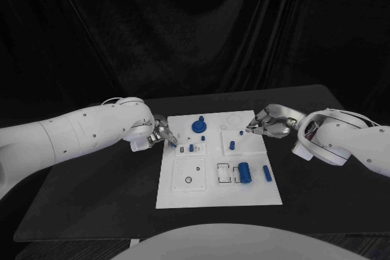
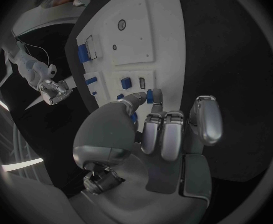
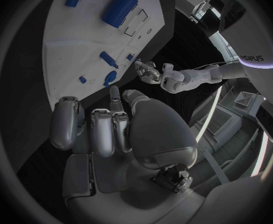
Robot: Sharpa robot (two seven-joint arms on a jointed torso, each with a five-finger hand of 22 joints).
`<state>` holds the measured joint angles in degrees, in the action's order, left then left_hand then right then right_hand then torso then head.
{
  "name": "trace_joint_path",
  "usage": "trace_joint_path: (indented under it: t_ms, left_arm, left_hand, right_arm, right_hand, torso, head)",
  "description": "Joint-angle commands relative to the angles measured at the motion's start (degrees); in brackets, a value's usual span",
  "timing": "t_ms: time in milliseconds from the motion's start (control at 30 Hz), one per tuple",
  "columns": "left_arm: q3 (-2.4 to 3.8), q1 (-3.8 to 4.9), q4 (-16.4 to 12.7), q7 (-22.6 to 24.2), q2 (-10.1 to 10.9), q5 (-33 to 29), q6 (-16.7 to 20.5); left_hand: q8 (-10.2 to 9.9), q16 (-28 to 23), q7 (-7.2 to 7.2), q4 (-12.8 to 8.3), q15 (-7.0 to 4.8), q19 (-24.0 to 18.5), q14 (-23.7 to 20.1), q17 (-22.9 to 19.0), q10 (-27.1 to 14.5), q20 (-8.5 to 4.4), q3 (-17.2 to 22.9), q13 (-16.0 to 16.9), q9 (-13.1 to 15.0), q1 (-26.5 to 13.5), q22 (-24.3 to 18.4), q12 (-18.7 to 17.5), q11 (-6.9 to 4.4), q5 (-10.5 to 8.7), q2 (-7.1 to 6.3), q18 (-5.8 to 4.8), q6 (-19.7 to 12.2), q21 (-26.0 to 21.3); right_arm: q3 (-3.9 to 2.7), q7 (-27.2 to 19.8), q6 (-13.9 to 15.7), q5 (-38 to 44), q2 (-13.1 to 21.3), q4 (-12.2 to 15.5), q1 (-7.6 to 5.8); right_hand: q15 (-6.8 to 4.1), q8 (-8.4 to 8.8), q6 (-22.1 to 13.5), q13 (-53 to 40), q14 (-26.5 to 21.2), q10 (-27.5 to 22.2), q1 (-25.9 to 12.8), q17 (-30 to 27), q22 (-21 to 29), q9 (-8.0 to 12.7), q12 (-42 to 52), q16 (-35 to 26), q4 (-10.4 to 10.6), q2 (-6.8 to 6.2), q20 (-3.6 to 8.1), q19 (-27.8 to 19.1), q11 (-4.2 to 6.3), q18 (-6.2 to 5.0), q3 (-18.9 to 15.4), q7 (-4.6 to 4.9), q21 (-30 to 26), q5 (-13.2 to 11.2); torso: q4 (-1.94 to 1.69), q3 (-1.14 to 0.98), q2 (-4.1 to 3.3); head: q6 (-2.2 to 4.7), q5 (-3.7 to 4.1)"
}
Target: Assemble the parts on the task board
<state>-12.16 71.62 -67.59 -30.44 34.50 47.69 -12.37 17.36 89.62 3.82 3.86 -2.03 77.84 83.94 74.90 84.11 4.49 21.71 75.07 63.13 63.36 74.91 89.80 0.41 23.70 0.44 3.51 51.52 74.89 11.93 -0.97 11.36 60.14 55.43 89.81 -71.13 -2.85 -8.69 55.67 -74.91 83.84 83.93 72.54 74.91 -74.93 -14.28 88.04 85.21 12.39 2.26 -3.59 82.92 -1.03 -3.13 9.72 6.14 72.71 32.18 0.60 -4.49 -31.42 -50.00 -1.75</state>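
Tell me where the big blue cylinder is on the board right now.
In the head view the big blue cylinder lies on the task board, in its near right part, beside a thinner blue pin and clear of both hands.

The word "sharpa" stands on the robot's white body in the right wrist view

Task board: lies on the worktop, between the two hands.
Left hand: at the board's left edge, far half.
Right hand: at the board's far right corner.
Round part: on the board, just right of the left hand.
Cylinder part: on the board, nearer the robot than the right hand.
Pin part: just right of the cylinder part.
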Motion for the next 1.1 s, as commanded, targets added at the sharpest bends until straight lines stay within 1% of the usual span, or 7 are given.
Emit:
trace_joint_path:
  t_ms: [33,133,333,500,767,1000,1100]
  left_arm:
    - [0.04,-0.15,-0.4,-0.4,-0.4,0.1,0.9]
    - [0.04,-0.38,-0.8,0.0,-0.6,0.1,1.3]
    - [0.04,-0.57,-1.1,0.6,-0.9,0.1,2.0]
    - [0.04,-0.62,-0.7,0.8,-1.3,0.1,1.9]
    - [0.03,-0.71,-0.7,0.7,-1.5,0.1,1.1]
    - [0.03,-1.00,-0.7,0.7,-1.6,0.1,1.0]
    - [0.03,-1.10,-0.7,0.8,-1.6,0.1,1.0]
  left_hand:
    - [-0.2,0.4,-0.04,0.0,-0.16,0.1,6.1,15.1,5.9,-0.15,0.4,14.9,-0.1,-0.4,9.9,0.2,-0.25,-0.23,0.03,0.39,0.0,0.0]
    - [-0.2,0.4,-0.06,0.0,-0.17,0.1,6.1,15.1,5.9,-0.16,0.5,14.9,-0.1,-0.4,9.9,0.2,-0.27,-0.22,0.05,0.38,0.0,0.1]
    - [-0.2,0.4,-0.07,-0.1,-0.18,0.3,6.1,15.1,5.9,-0.17,0.6,14.9,0.0,-0.4,10.0,0.2,-0.28,-0.21,0.09,0.32,0.0,0.3]
    - [-0.2,0.4,-0.08,-0.1,-0.18,0.3,6.1,15.1,5.9,-0.17,0.7,14.9,0.0,-0.4,10.0,0.2,-0.29,-0.20,0.11,0.33,0.0,0.3]
    - [-0.2,0.4,-0.07,-0.1,-0.19,0.1,6.1,15.1,5.9,-0.18,0.8,14.9,0.0,-0.4,9.9,0.2,-0.29,-0.21,0.18,0.40,0.0,0.0]
    - [-0.2,0.4,-0.06,-0.1,-0.19,0.0,6.1,15.1,5.9,-0.18,0.8,14.9,0.0,-0.4,9.9,0.2,-0.29,-0.23,0.22,0.41,0.0,0.0]
    - [-0.2,0.4,-0.06,-0.1,-0.19,0.0,6.1,15.1,5.9,-0.18,0.8,14.9,0.0,-0.4,9.9,0.2,-0.29,-0.23,0.22,0.41,0.0,0.0]
  right_arm:
    - [-0.04,0.9,-0.4,0.0,0.1,0.0,0.24]
    - [-0.04,0.9,-0.4,0.0,0.1,0.0,0.32]
    - [-0.04,0.9,-0.3,0.0,0.2,-0.1,0.39]
    - [-0.04,0.9,-0.3,0.0,0.1,-0.1,0.48]
    - [-0.04,0.9,-0.3,0.0,-0.1,-0.3,0.57]
    - [-0.04,0.9,-0.4,0.0,-0.1,-0.3,0.58]
    - [-0.04,0.9,-0.3,0.0,-0.1,-0.3,0.58]
  right_hand:
    - [0.25,0.20,-0.2,-10.8,4.5,3.5,0.6,7.0,-9.8,-0.1,-0.2,-0.2,-0.3,-0.12,-0.02,-0.3,-0.34,-0.82,0.1,-0.10,-0.4,0.3]
    - [0.25,0.20,-0.2,-10.8,4.5,3.5,0.6,7.0,-9.8,-0.1,-0.2,-0.2,-0.3,-0.12,-0.02,-0.3,-0.34,-0.82,0.1,-0.10,-0.4,0.3]
    - [0.25,0.22,-0.2,-10.5,4.5,3.3,0.6,6.9,-9.8,-0.1,-0.3,-0.2,-0.4,-0.12,-0.02,-0.3,-0.34,-0.83,0.2,-0.09,-0.5,0.4]
    - [0.25,0.22,-0.2,-10.5,4.5,3.3,0.6,6.9,-9.8,-0.1,-0.3,-0.2,-0.4,-0.12,-0.02,-0.3,-0.34,-0.83,0.2,-0.09,-0.5,0.4]
    - [0.25,0.22,-0.2,-10.5,4.5,3.3,0.6,6.9,-9.8,-0.1,-0.3,-0.2,-0.4,-0.12,-0.02,-0.3,-0.34,-0.83,0.2,-0.09,-0.5,0.4]
    - [0.25,0.25,-0.3,-10.4,4.5,3.2,0.6,6.8,-9.7,-0.1,-0.4,-0.3,-0.5,-0.12,-0.02,-0.4,-0.35,-0.87,0.2,-0.07,-0.6,0.5]
    - [0.25,0.25,-0.3,-10.4,4.5,3.2,0.6,6.8,-9.7,-0.1,-0.4,-0.3,-0.5,-0.12,-0.02,-0.4,-0.35,-0.87,0.2,-0.07,-0.6,0.5]
  torso:
    - [0.01,0.01,-0.02]
    - [0.01,-0.01,-0.02]
    - [0.02,-0.01,-0.03]
    - [0.02,0.00,-0.04]
    - [0.02,-0.01,-0.03]
    - [0.01,-0.01,-0.03]
    - [0.01,-0.01,-0.03]
  head:
    - [0.00,0.03]
    - [0.00,0.30]
    - [0.00,0.12]
    - [0.00,0.22]
    - [0.00,-0.20]
    - [0.00,-0.15]
    - [0.00,-0.27]
